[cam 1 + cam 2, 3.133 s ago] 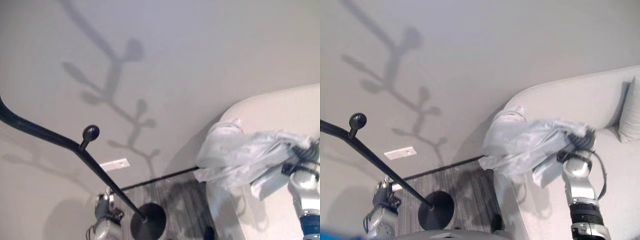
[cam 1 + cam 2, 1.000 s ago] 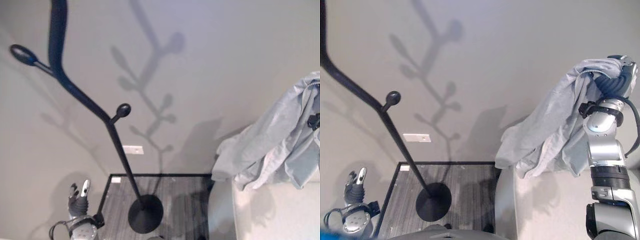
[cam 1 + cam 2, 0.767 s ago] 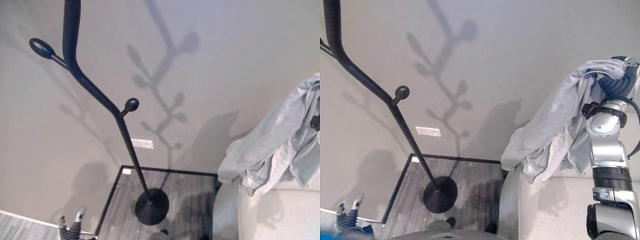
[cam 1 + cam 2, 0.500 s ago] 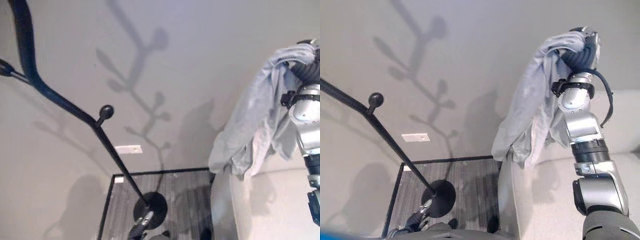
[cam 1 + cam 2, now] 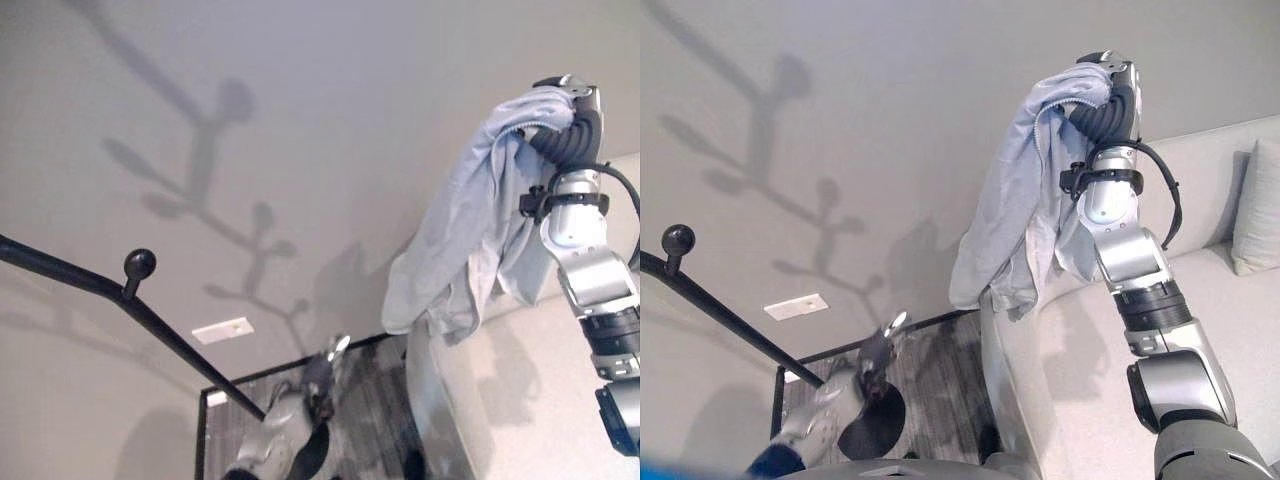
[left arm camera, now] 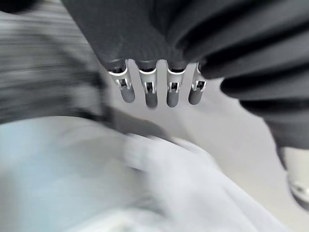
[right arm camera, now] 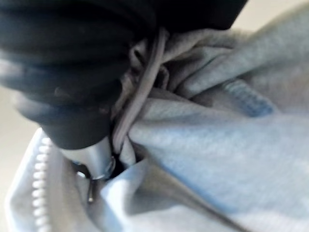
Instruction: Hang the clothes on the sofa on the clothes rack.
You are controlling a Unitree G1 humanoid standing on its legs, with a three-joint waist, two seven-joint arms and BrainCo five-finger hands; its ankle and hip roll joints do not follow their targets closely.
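Left eye view: the right hand [image 5: 570, 110] is raised high with a pale grey-blue zip jacket [image 5: 470, 240] bunched over it, the cloth hanging down along the forearm and its lower edge just above the arm of the sofa [image 5: 520, 400]. Off to the robot's left the black clothes rack [image 5: 120, 295] slants across the wall, one ball-tipped peg [image 5: 138, 264] sticking up from it, well apart from the jacket. The left hand [image 5: 325, 365] reaches forward low in the middle, fingers out. Right eye view: the same scene, with a cushion [image 5: 1255, 210] at the sofa's far end, a white wall plate [image 5: 792, 306] low on the wall, and the rack's round base [image 5: 872, 425] on the striped floor partly behind the left arm. Left wrist view: the fingers [image 6: 149, 92] hang straight and spread, gripping nothing, with pale cloth below them. Right wrist view: the hand is curled tight into the jacket's gathered fabric, drawstring and zip teeth beside it. To do this well, I judge the right arm should carry the bunched part across and drop a loop of it over the peg, while the left hand steadies the dangling cloth. The left arm itself lies between jacket and rack and may snag the hem.
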